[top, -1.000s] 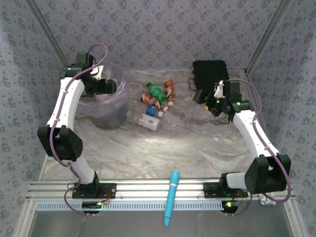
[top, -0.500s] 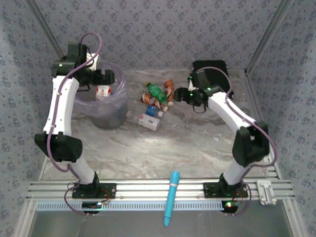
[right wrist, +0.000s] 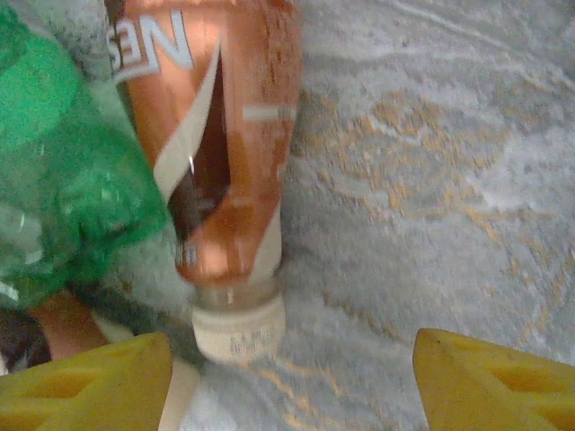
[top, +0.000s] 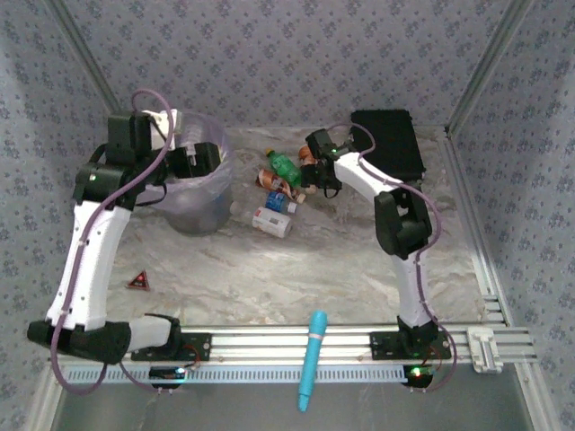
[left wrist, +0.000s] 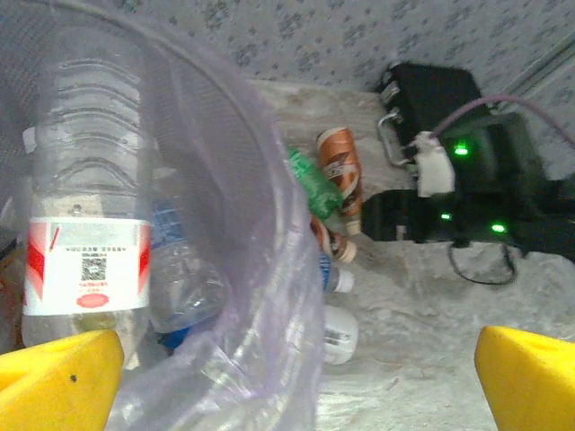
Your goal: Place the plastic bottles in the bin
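At the far middle of the table [top: 341, 260], the right claw [right wrist: 287, 377], open and empty, hovers over the orange bottle [right wrist: 225, 162], best gripped mid-body; the left claw [left wrist: 292, 377] gapes empty above the far-left bin [top: 193, 215].

1. Bottles lying on the table [top: 296, 269]: five. They are one green bottle [top: 286, 167], two orange-brown bottles [left wrist: 342, 169], one clear blue-labelled bottle [top: 280, 205] and one white bottle [top: 271, 222].
2. Clear bottles [left wrist: 85, 206] seen inside the bin [top: 193, 214]: two.
3. Bins: one.
4. Black case [top: 388, 144]: one.
5. Light-blue tool [top: 312, 359]: one.
6. Small red triangle [top: 137, 280]: one.
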